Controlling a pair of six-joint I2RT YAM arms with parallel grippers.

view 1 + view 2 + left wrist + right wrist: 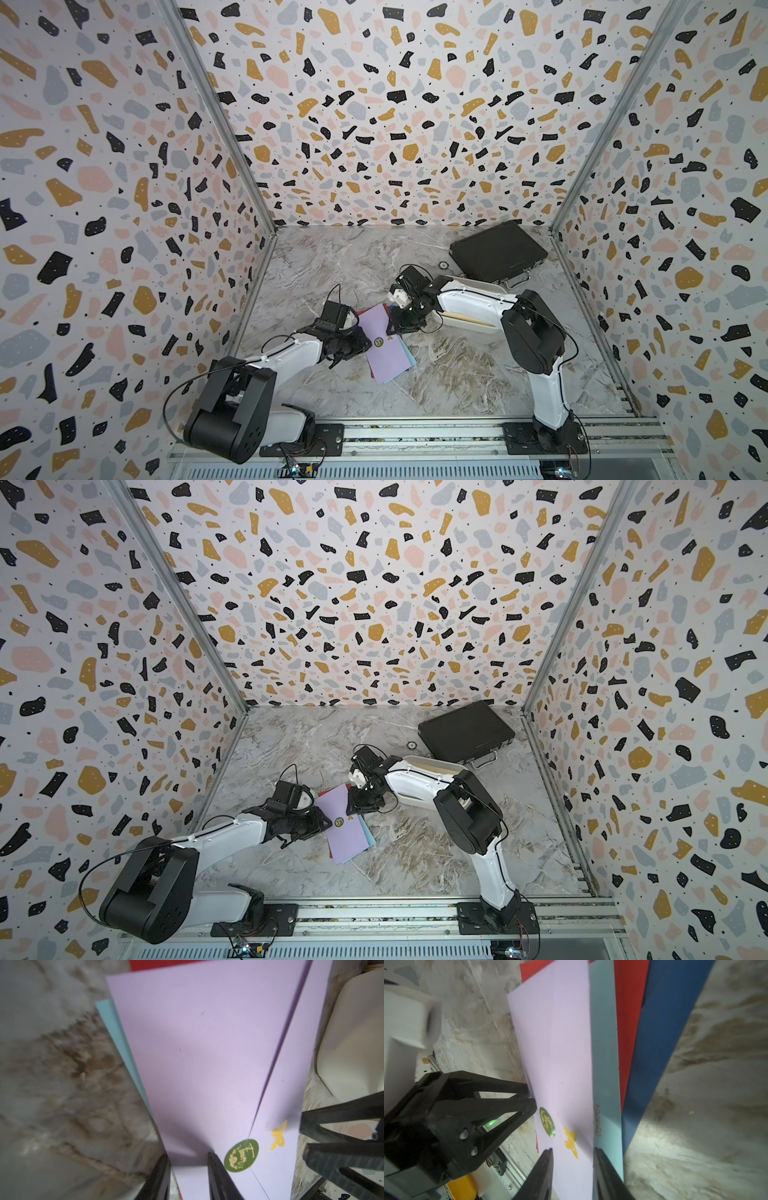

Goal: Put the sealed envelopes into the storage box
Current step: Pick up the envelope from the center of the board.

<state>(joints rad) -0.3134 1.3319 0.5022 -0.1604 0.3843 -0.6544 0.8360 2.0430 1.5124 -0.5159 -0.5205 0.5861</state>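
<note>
Flat paper, fanned on veined marble top point(457, 374): lilac envelope point(386, 349) over light-blue envelope point(605, 1053), red envelope point(629, 1022), navy envelope point(660, 1043). Green round seal point(241, 1156) with gold script, unreadable; yellow butterfly sticker point(278, 1136) just beside. Left gripper point(187, 1156) and right gripper point(573, 1150) both part-open at opposite lilac edges, clamping nothing. Glossy white rounded storage box point(353, 1043) just beside, half under right arm point(469, 297), cream envelope point(461, 318) inside. Black briefcase point(498, 251) behind.

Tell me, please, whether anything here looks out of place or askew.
Under the lilac envelope, a light blue envelope, a red envelope and a navy envelope fan out sideways instead of lying squared up. Also, a small round object lies alone on the table near the black briefcase.
</note>
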